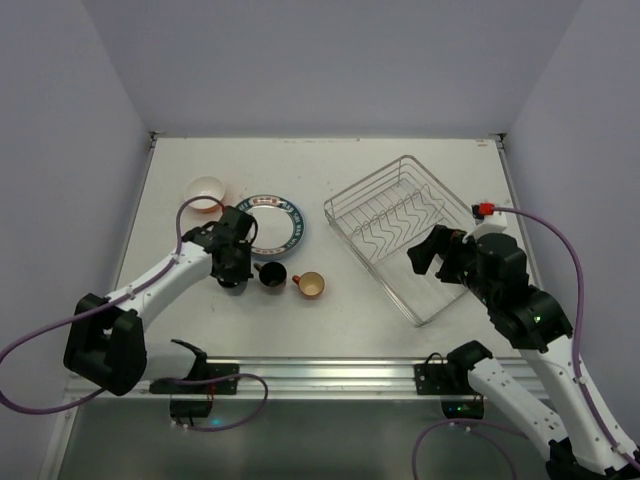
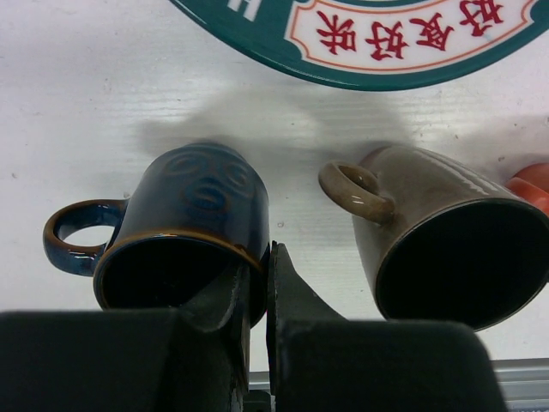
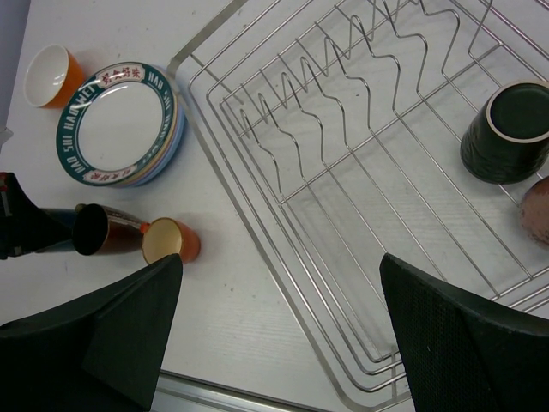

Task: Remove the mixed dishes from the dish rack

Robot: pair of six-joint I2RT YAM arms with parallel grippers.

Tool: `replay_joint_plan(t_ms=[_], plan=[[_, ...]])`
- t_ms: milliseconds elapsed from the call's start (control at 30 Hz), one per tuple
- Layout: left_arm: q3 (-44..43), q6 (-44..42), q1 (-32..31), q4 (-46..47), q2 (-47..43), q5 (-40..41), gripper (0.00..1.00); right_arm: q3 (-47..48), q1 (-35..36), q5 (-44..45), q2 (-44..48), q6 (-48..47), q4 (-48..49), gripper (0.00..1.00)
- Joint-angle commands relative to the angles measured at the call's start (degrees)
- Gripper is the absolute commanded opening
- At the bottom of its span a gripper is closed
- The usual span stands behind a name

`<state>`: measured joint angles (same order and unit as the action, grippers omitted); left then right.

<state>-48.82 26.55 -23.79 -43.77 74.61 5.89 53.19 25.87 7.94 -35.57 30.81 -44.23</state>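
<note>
The blue mug [image 2: 197, 223] stands upright, its rim pinched between the nearly closed jaws of the left gripper [image 2: 257, 270]. A brown mug [image 2: 437, 249] sits just to the right, with the stacked plates [image 2: 386, 43] beyond. The right gripper [image 3: 279, 275] hangs wide open and empty above the dish rack [image 3: 343, 197], with a black mug [image 3: 506, 129] ahead to its right.

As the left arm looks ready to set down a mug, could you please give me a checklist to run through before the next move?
1. Left jaws clamped on the blue mug wall at its rim: ok.
2. Blue mug's base resting on the table: cannot tell.
3. Gap between blue mug and brown mug: ok.
4. Right jaws open above the dish rack: ok.
5. Dish rack emptied: not ok, a dark mug sits inside.
</note>
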Motion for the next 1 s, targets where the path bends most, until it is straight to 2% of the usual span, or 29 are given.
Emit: replay_joint_plan(t_ms=[0, 100, 200, 300, 333, 400, 500, 533, 667, 800, 833, 867, 933, 967], plan=[[-0.49, -0.35, -1.17, 2.37, 0.36, -0.88, 0.00, -0.02, -0.03, -0.03, 0.06, -0.84, 0.72, 0.99], [-0.75, -0.70, -1.08, 2.37, 0.71, -0.53, 0.02, -0.02, 0.06, -0.03, 0.24, -0.84, 0.63, 0.99], [-0.84, -1.14, -1.17, 2.20, 1.24, -0.62, 0.09, 0.07, 0.06, -0.03, 0.24, -0.75, 0.63, 0.99], [-1.10, -1.23, -1.17, 1.67, 1.33, 0.43, 0.20, 0.16, 0.06, 0.14, 0.06, -0.75, 0.28, 0.99], [-1.19, -1.23, -1.17, 1.41, 1.07, 0.61, 0.29, 0.16, 0.06, 0.23, -0.20, -0.75, 0.28, 0.99], [-1.72, -1.23, -1.17, 1.14, -0.07, 0.88, 0.38, 0.34, 0.06, 0.23, -0.64, -0.57, 0.28, 0.99], [-3.03, -1.58, -1.26, 0.18, -2.36, 1.14, 0.46, 0.51, -0.03, 0.75, -2.30, 0.13, 0.28, 0.99], [-3.47, -1.76, -1.26, -0.26, -2.97, 1.58, 0.55, 0.60, -0.03, 0.93, -2.92, 0.39, 0.37, 0.99], [-5.85, -2.02, -1.17, -2.28, -8.23, 2.55, 0.63, 0.69, -0.38, 4.43, -7.74, 1.71, 0.63, 0.99], [-9.01, -2.20, -1.26, -5.44, -13.69, 3.51, 0.76, 0.69, -5.10, 5.59, -11.78, 2.50, 1.60, 0.99], [-10.06, -2.29, -1.26, -5.71, -15.01, 3.86, 0.95, 0.60, -6.52, 5.42, -12.67, 1.98, 2.82, 0.99], [-10.50, -2.37, -1.26, -5.71, -17.72, 4.13, 1.00, 0.69, -7.92, 5.15, -13.64, 1.71, 3.09, 0.99], [-11.21, -2.90, -1.17, -4.93, -21.76, 5.53, 1.00, 1.21, -11.79, 5.59, -17.32, 1.54, 3.18, 0.99], [-10.25, -3.34, -1.17, -1.53, -23.44, 6.32, 1.00, 1.56, -12.59, 6.03, -18.21, 1.80, 3.18, 0.99]])
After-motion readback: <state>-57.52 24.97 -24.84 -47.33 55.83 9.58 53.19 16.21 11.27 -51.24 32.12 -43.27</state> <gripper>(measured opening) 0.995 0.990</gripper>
